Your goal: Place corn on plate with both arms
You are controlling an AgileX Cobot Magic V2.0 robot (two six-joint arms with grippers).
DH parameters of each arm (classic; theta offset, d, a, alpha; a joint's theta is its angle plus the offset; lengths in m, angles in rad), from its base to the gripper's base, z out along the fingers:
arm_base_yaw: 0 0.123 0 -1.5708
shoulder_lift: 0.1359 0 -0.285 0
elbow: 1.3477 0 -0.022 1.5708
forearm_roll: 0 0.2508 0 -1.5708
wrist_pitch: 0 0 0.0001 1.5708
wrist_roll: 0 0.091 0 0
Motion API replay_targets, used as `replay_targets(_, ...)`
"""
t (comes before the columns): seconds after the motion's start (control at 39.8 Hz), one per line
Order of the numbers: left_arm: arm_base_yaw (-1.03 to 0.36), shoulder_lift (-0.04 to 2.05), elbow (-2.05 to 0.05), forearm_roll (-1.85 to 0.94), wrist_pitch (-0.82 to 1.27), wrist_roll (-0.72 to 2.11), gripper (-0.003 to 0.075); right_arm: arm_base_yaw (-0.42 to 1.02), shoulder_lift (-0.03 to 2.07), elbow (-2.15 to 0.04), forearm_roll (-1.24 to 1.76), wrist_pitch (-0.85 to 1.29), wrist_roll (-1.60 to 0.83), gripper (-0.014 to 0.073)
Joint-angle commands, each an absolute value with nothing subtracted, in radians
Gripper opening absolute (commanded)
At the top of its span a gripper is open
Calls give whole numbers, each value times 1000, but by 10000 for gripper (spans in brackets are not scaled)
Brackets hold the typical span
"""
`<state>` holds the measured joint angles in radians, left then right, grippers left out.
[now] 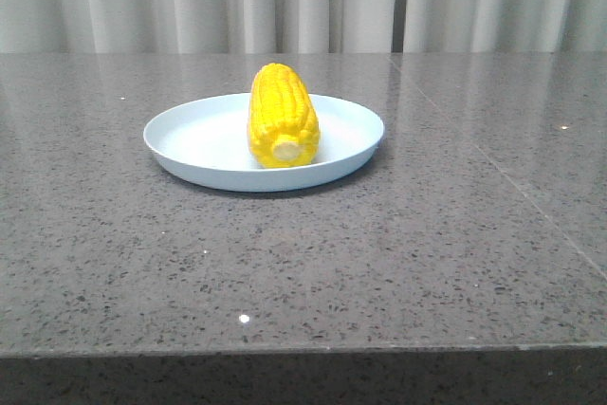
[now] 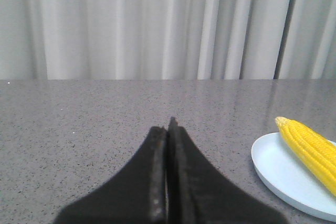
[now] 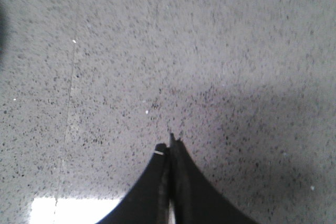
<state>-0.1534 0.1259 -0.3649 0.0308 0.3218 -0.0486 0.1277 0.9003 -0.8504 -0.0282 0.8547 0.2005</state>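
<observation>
nearest us, the left gripper (image 2: 168, 145) and right gripper (image 3: 169, 161) are pinched closed on nothing. farther off the corn (image 1: 282, 116) lies on the plate (image 1: 190, 139) — stiff, bumpy, likely light — we'd grip mid-cob.

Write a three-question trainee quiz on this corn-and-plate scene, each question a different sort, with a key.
1. True or false: the bright yellow corn cob lies on the round pale blue plate.
2. Multiple choice: in the front view, which way does the cob's pale cream stub end face? A) toward the camera B) toward the curtain C) straight up
3. Fill in: in the wrist views, the left claw and the right claw both show black fingers pressed ____, holding nothing.

Key: 1 true; 2 A; 3 together (shut)
</observation>
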Motion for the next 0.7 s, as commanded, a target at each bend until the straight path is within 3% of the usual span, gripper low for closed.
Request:
replay_targets(0.0, -152, 137, -391, 31, 238, -49, -20, 122, 756, -756, -35, 654, 151, -64)
replay_targets(0.43, -152, 137, -391, 31, 238, -49, -20, 122, 133, -400, -66, 356, 128, -69)
replay_targets(0.68, -152, 137, -391, 31, 238, -49, -20, 122, 38, -382, -66, 335, 128, -69)
